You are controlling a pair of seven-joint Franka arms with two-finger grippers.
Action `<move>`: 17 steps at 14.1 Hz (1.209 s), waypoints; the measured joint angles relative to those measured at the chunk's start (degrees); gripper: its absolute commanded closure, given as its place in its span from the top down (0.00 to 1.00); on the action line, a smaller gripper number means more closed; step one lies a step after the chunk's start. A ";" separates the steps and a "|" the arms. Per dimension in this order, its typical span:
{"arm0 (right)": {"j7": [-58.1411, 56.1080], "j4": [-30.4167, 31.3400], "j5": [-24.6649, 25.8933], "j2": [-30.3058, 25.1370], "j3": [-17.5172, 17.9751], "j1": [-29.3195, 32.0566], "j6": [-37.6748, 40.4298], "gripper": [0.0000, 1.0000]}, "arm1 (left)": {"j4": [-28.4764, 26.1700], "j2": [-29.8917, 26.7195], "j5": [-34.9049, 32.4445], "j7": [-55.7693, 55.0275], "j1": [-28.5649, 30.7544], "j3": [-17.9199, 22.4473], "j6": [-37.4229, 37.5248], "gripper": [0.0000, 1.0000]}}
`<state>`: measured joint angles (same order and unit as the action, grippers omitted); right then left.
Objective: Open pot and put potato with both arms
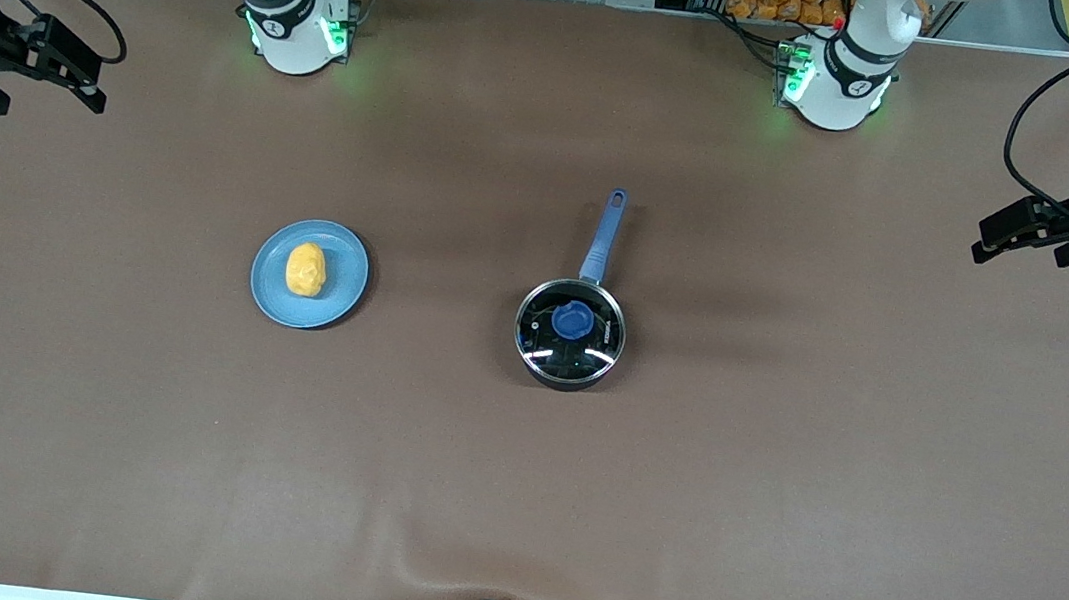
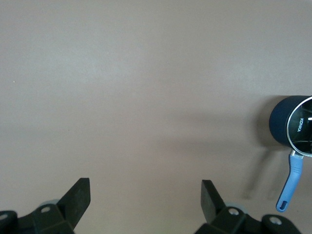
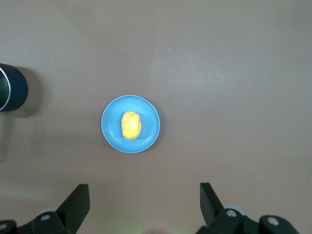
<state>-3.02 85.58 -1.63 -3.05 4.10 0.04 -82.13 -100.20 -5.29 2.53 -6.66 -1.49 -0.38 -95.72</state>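
**Pot lidded and nearer the left arm; potato on its plate nearer the right arm**

The pot (image 1: 570, 334) stands on the tabletop (image 1: 775, 488) roughly midway between the two arm ends, its glass lid (image 1: 570, 332) seated and the blue knob (image 1: 571, 321) at the centre. The long blue handle (image 1: 604, 236) runs from the pot's rim toward the arm bases, so the pot's long axis points at the robots and the knob is free from above.

Taking the pot as landmark: the potato (image 1: 305, 269) lies well apart from it, toward the right arm's end, resting on a light-blue plate (image 1: 343, 303) with its longer side running toward the bases.

The left pincer (image 1: 1030, 234) hangs over the left arm's end of the tabletop, well apart from the pot, fingers spread wide with nothing between them. The right pincer (image 1: 57, 70) hangs over the right arm's end, well apart from the plate, likewise spread wide and empty.

Judgement: neither step is begun. The left arm is the nearer one for the lid knob, the right for the potato; each must travel inward toward the pot
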 measured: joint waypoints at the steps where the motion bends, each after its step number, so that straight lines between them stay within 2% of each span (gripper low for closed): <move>1: 0.00 0.00 0.00 0.00 0.03 -0.02 0.00 1.00 | 0.09 0.10 0.00 0.00 0.00 -0.01 -0.05 1.00; 17: 0.08 0.57 -0.01 0.00 -0.37 0.08 1.95 1.00 | 0.90 1.02 0.00 0.00 -0.15 -0.71 -0.10 1.00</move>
<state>-2.94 86.16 -1.64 -3.05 3.73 0.12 -80.18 -99.30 -4.28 2.53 -6.66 -1.64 -1.09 -95.83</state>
